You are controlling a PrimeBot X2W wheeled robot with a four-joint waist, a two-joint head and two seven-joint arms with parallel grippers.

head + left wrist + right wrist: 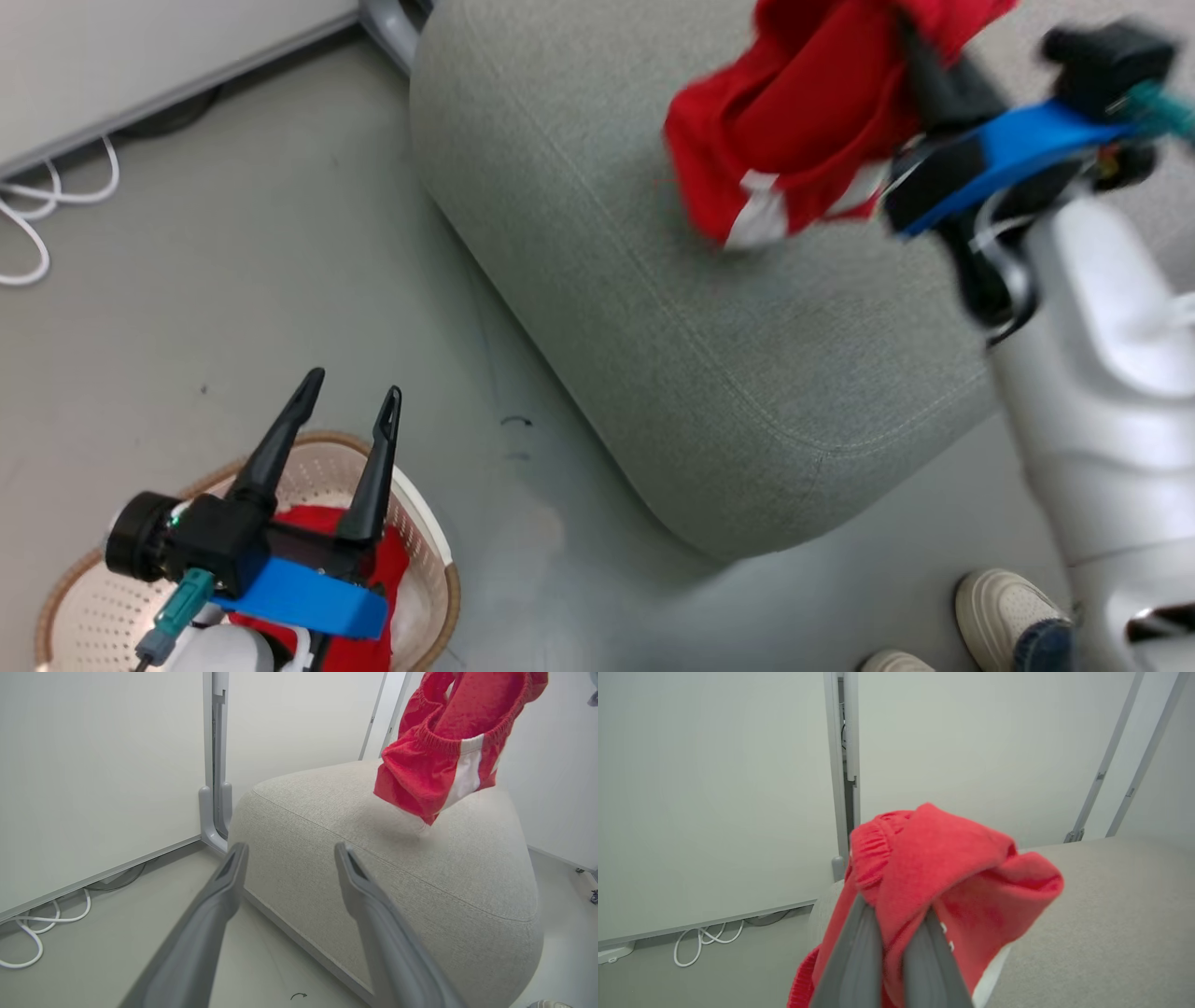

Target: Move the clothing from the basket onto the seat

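A red garment with a white band [794, 121] hangs in the air over the grey seat [653, 327], with my right gripper [920, 51] shut on it. In the right wrist view the red garment [952, 877] drapes over the two fingers [859, 947], above the seat [1101, 914]. The left wrist view has the garment [448, 751] dangling just above the seat [444, 872]. My left gripper [350, 397] stands open over the cream basket [425, 532] on the floor at lower left. Another red garment [387, 560] lies inside the basket, mostly hidden by the gripper.
White cables [47, 205] lie on the floor by the white wall panel [140, 56] at upper left. A person's shoes [1008, 611] stand at the lower right beside my pale right forearm [1102, 373]. Grey floor separates basket and seat.
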